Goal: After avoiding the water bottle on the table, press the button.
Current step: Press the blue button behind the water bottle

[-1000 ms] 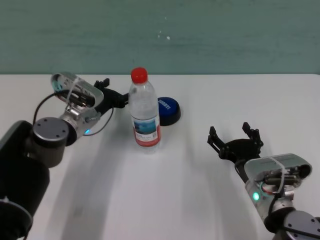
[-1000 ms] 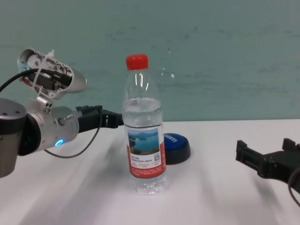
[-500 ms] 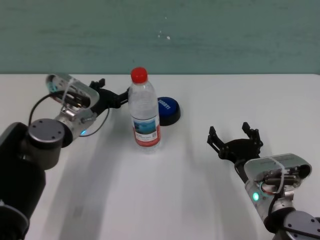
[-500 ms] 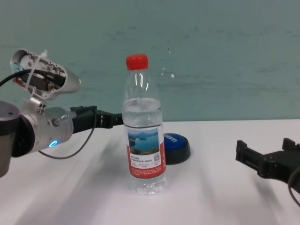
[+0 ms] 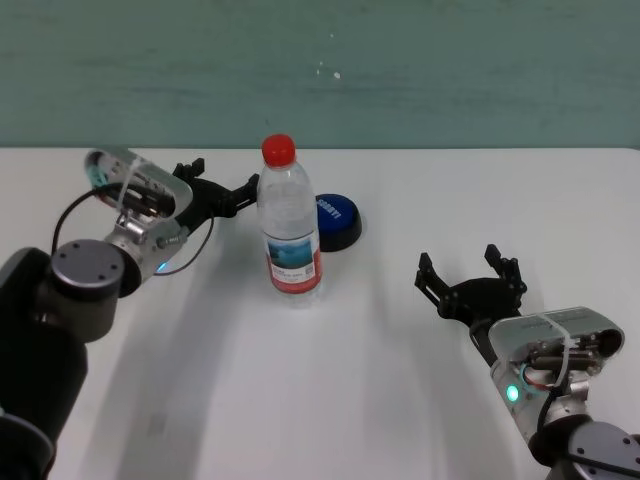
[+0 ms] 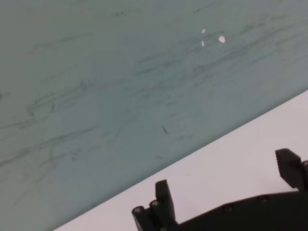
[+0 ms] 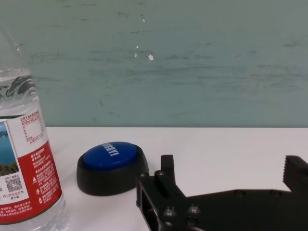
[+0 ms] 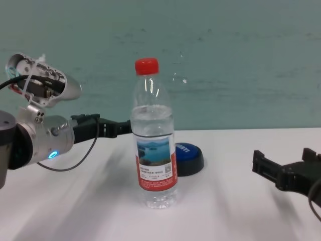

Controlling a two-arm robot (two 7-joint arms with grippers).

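Head view shows the left gripper (image 5: 222,188) raised over the far left part of the table (image 5: 330,390), just left of the bottle (image 5: 289,224), its black fingers spread apart and aimed right toward the bottle's upper half without clearly touching it. In the chest view the same gripper (image 8: 114,127) reaches in level from the left, its tips passing out of sight behind the clear shoulder of the bottle (image 8: 155,135), so how near they lie to it cannot be told. The bottle stands upright near the table's middle, its long axis vertical, red cap on top and the red-and-white label with the lake picture facing the near side. Just behind it and slightly to the right sits the button (image 5: 336,220), low and round with a blue top on a black base, the dome facing up and white lettering across it; in the right wrist view the button (image 7: 111,166) is beside the bottle, close but apart from it. Farther right and nearer, the right gripper (image 5: 470,282) is held raised over the table, well apart from both things, fingers wide apart and pointing away toward the far side.
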